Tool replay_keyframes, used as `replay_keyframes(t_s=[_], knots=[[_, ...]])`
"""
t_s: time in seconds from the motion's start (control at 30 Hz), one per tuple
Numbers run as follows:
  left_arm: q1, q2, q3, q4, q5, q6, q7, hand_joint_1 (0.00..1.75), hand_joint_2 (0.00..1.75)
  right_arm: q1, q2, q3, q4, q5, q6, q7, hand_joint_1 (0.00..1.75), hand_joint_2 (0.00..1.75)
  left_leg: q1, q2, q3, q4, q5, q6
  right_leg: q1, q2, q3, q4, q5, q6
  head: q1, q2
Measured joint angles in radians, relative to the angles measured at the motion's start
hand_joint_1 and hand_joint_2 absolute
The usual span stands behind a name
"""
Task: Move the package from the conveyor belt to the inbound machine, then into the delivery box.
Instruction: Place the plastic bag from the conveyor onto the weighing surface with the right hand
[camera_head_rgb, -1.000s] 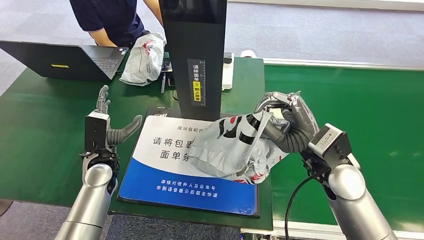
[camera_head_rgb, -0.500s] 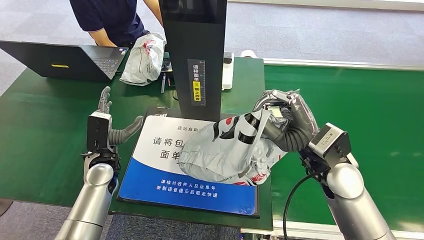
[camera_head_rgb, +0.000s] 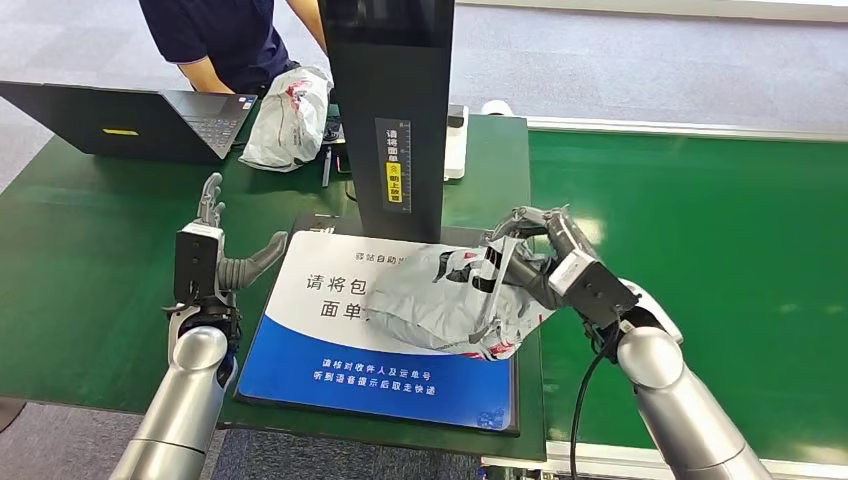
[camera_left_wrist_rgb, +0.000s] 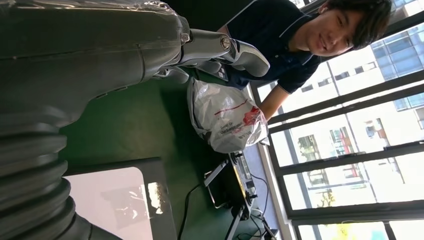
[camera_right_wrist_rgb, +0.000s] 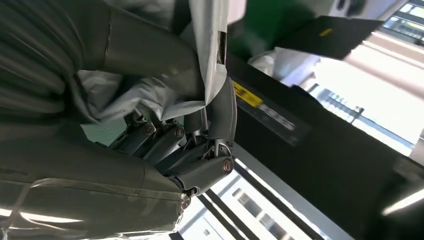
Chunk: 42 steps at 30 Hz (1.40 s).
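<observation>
- At centre frame in your head view, the grey package (camera_head_rgb: 450, 300) lies crumpled on the inbound machine's blue-and-white pad (camera_head_rgb: 330, 370); it covers part of the pad's print.
- Your right hand (camera_head_rgb: 535, 255) grips the package's right edge; the plastic hides some of its fingers (camera_right_wrist_rgb: 220, 110).
- Your left hand (camera_head_rgb: 215, 255) stands at left of centre, fingers spread, holding nothing; a second package (camera_head_rgb: 288, 115) lies at upper left beside the laptop (camera_head_rgb: 130, 120).
</observation>
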Motion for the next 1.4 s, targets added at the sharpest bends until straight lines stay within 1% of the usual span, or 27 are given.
replay_keyframes(t_s=[0.07, 0.13, 0.3, 0.47, 0.7, 0.8, 1.0, 1.03, 1.13, 1.17, 1.27, 1.4], knots=[[0.007, 0.000, -0.001, -0.005, 0.002, 0.000, 0.001, 0.00, 1.75, -0.003, 0.011, 0.028, 0.061, 0.014, -0.001, -0.020, 1.75, 1.75, 0.000, 0.000, 0.000, 0.000, 0.000, 0.000, 0.000, 0.000, 0.000, 0.000, 0.000, 0.000, 0.000, 0.000], [0.012, 0.000, -0.002, -0.010, 0.006, -0.001, 0.002, 0.00, 1.75, -0.010, 0.025, 0.056, 0.110, 0.032, -0.007, -0.022, 1.75, 1.75, 0.000, 0.000, 0.000, 0.000, 0.000, 0.000, 0.000, 0.000, 0.000, 0.000, 0.000, 0.000, 0.000, 0.000], [0.012, 0.000, -0.007, -0.010, 0.012, -0.006, 0.007, 0.00, 1.75, -0.051, 0.063, 0.112, 0.201, 0.085, -0.039, 0.014, 1.75, 1.75, 0.000, 0.000, 0.000, 0.000, 0.000, 0.000, 0.000, 0.000, 0.000, 0.000, 0.000, 0.000, 0.000, 0.000], [0.012, 0.000, -0.020, -0.011, 0.015, -0.007, 0.016, 0.00, 1.75, -0.102, 0.103, 0.159, 0.279, 0.112, -0.055, 0.031, 1.75, 1.75, 0.000, 0.000, 0.000, 0.000, 0.001, 0.000, 0.000, 0.000, 0.000, 0.001, 0.000, 0.000, 0.000, 0.000], [0.012, 0.000, -0.025, -0.011, 0.015, -0.008, 0.021, 0.00, 1.75, -0.175, 0.148, 0.228, 0.395, 0.064, 0.011, 0.036, 1.75, 1.75, 0.000, 0.000, 0.000, 0.000, 0.001, 0.000, 0.000, 0.000, 0.000, 0.001, 0.000, 0.000, 0.000, 0.000], [0.012, 0.000, -0.025, -0.015, 0.016, -0.011, 0.024, 0.00, 1.75, -0.181, 0.162, 0.260, 0.421, 0.034, 0.051, 0.024, 1.75, 1.75, 0.000, 0.000, 0.000, 0.000, 0.001, 0.000, 0.000, 0.000, 0.000, 0.001, 0.000, 0.000, 0.000, 0.000], [0.026, 0.003, -0.025, -0.035, 0.017, -0.018, 0.030, 0.00, 1.75, -0.181, 0.166, 0.303, 0.431, 0.031, 0.079, 0.025, 1.75, 1.75, 0.000, 0.000, 0.000, 0.000, 0.001, 0.000, 0.000, 0.000, 0.000, 0.001, 0.000, 0.000, 0.000, 0.000], [0.029, 0.003, -0.025, -0.038, 0.018, -0.018, 0.031, 0.00, 1.75, -0.182, 0.166, 0.307, 0.433, 0.030, 0.084, 0.025, 1.47, 1.75, 0.000, 0.000, 0.000, 0.000, 0.001, 0.000, 0.000, 0.000, 0.000, 0.001, 0.000, 0.000, 0.000, 0.000], [0.038, 0.005, -0.025, -0.048, 0.019, -0.019, 0.033, 0.00, 1.75, -0.186, 0.166, 0.322, 0.439, 0.032, 0.100, 0.023, 0.17, 1.75, 0.000, 0.000, 0.000, 0.000, 0.001, 0.000, 0.000, 0.000, 0.000, 0.001, 0.000, 0.000, 0.000, 0.000], [0.041, 0.006, -0.025, -0.051, 0.020, -0.019, 0.035, 0.00, 1.75, -0.189, 0.166, 0.327, 0.442, 0.036, 0.104, 0.023, 0.00, 1.75, 0.000, 0.000, 0.000, 0.000, 0.001, 0.000, 0.000, 0.000, 0.000, 0.001, 0.000, 0.000, 0.000, 0.000], [0.051, 0.010, -0.025, -0.065, 0.024, -0.016, 0.038, 0.00, 1.75, -0.202, 0.166, 0.342, 0.447, 0.056, 0.106, 0.038, 0.00, 1.75, 0.000, 0.000, 0.000, 0.000, 0.001, 0.000, 0.000, 0.000, 0.000, 0.001, 0.000, 0.000, 0.000, 0.000], [0.072, 0.016, -0.022, -0.089, 0.026, -0.012, 0.045, 0.00, 1.75, -0.216, 0.165, 0.353, 0.448, 0.088, 0.075, 0.079, 0.00, 1.75, 0.000, 0.000, 0.000, 0.000, 0.001, 0.000, 0.000, 0.000, 0.000, 0.001, 0.000, 0.000, 0.000, 0.000]])
